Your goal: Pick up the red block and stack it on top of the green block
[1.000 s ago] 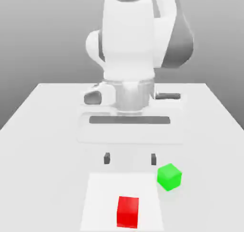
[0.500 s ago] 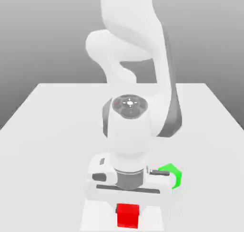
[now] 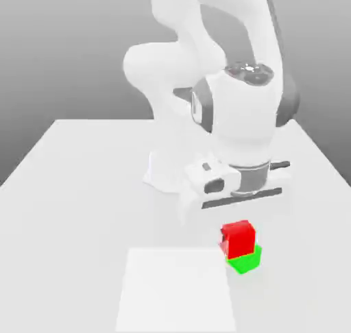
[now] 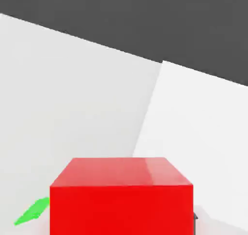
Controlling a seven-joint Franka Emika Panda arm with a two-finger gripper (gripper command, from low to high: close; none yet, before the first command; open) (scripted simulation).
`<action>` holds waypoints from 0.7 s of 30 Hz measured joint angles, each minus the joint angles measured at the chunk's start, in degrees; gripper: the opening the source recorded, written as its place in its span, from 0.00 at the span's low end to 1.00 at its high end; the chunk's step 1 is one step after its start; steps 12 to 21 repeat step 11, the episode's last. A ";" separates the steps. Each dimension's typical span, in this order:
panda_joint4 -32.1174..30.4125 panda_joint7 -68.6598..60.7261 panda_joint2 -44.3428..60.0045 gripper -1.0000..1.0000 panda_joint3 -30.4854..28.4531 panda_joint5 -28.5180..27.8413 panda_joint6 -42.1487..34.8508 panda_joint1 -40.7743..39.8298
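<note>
The red block [image 3: 238,237] sits between the fingers of my gripper [image 3: 236,241], which is shut on it just under the white hand. It is directly over the green block [image 3: 245,261], and the two look to be touching or nearly so; I cannot tell which. Only the green block's lower part shows beneath the red one. In the hand view the red block [image 4: 121,195] is very close. A thin sliver of the green block [image 4: 31,212] shows beside it, and a dark fingertip [image 4: 194,218] shows at its other side.
The white table [image 3: 75,201] carries a paler square patch [image 3: 175,290] near its front edge, at the exterior view's left of the stack. My arm's base and links [image 3: 171,85] rise behind the hand. The table's side edges run diagonally towards the front.
The red block has left the pale patch, held in my gripper, and has travelled up and to the exterior view's right until it is over the green block. The arm swung right with it.
</note>
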 joint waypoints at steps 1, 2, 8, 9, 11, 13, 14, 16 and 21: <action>-1.89 -2.28 -2.01 0.00 0.43 0.36 -0.11 1.43; -2.78 -3.27 -1.95 0.00 0.74 0.35 0.84 2.02; -3.23 -1.60 8.58 0.00 0.26 -3.48 11.76 2.43; -3.18 -1.09 9.92 1.00 0.03 -4.19 13.04 2.45; -3.18 -1.08 9.92 1.00 0.03 -4.19 13.04 2.46; -3.18 -1.08 9.92 1.00 0.03 -4.19 13.04 2.46; -3.18 -1.08 9.92 1.00 0.03 -4.19 13.04 2.46; -3.18 -1.08 9.92 1.00 0.03 -4.19 13.04 2.46; -3.18 -1.08 9.92 1.00 0.03 -4.19 13.04 2.46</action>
